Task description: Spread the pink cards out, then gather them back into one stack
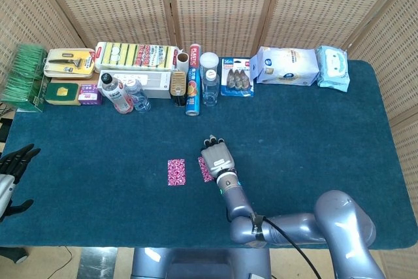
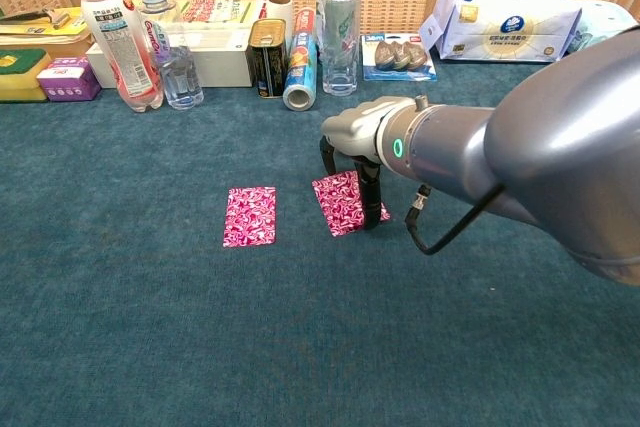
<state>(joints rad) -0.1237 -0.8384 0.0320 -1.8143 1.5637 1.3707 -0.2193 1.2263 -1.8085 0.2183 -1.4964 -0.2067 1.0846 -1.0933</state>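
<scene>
Two pink patterned cards lie on the blue table cloth. The left card (image 1: 176, 172) (image 2: 249, 215) lies flat by itself. The right card (image 1: 205, 170) (image 2: 343, 204) is turned at a slant under my right hand (image 1: 216, 158) (image 2: 362, 135). That hand reaches down over it, with one dark finger behind its far edge and other fingers (image 2: 371, 202) on its right edge, not pinching it. Whether more cards lie beneath it I cannot tell. My left hand (image 1: 14, 161) hangs at the table's left edge, fingers spread and holding nothing.
Along the back stand bottles (image 2: 115, 37), a can (image 2: 267, 57), a lying tube (image 2: 298, 72), a clear bottle (image 2: 340, 27), boxes (image 1: 137, 57), and tissue packs (image 2: 505, 22). Green items (image 1: 26, 76) sit far left.
</scene>
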